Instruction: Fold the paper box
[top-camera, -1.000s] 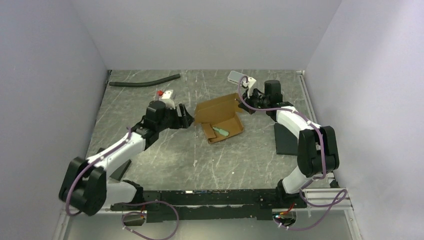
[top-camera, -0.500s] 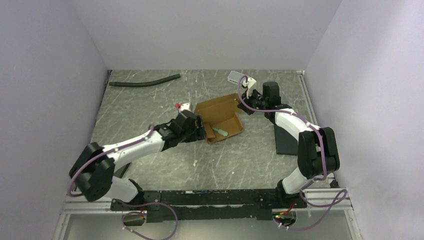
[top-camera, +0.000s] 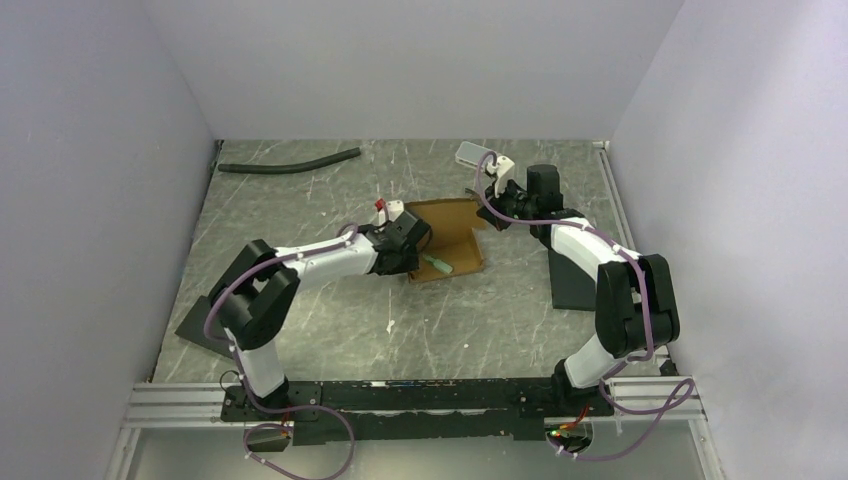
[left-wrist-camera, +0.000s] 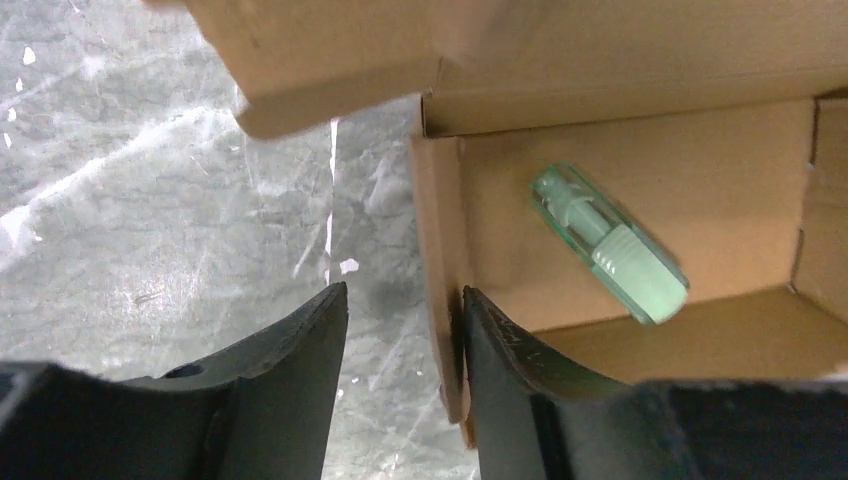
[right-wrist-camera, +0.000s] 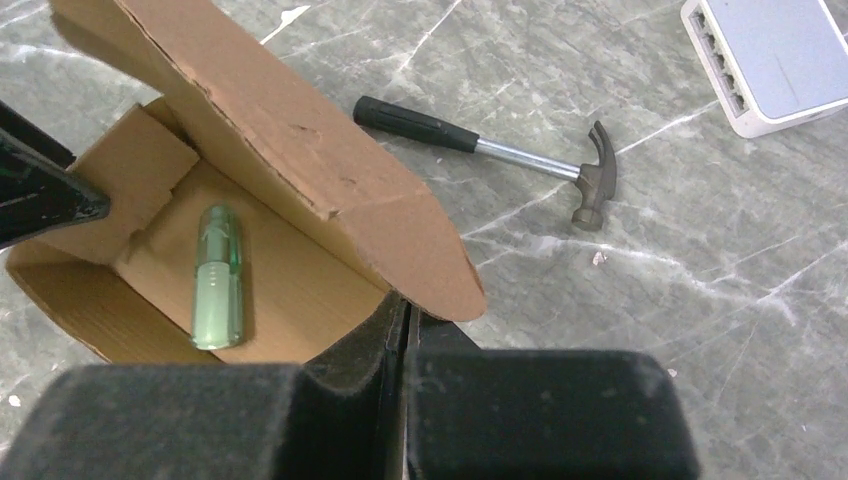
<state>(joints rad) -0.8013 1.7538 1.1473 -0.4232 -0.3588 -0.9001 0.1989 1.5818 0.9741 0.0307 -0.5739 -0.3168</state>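
Note:
The paper box (top-camera: 452, 228) is brown cardboard, an open carton with its lid flap (right-wrist-camera: 290, 150) raised at the table's middle. A pale green tube (left-wrist-camera: 610, 245) lies inside it. My left gripper (left-wrist-camera: 400, 300) straddles the box's left side wall (left-wrist-camera: 440, 300). Its right finger rests against the wall from inside, and the left finger stands apart outside, so it is open. In the top view the left gripper (top-camera: 410, 255) sits at the box's left end. My right gripper (right-wrist-camera: 405, 310) is shut on the box's right edge, also seen as the right gripper (top-camera: 487, 218) from above.
A claw hammer (right-wrist-camera: 500, 150) lies beyond the box. A white-grey device (top-camera: 473, 154) sits at the back. A black hose (top-camera: 290, 162) lies at the back left. A black slab (top-camera: 570, 278) is under the right arm, another black slab (top-camera: 200, 330) by the left base.
My left arm has swung right from beside the box to its left wall, and its jaws have narrowed around that wall. The right arm has held still.

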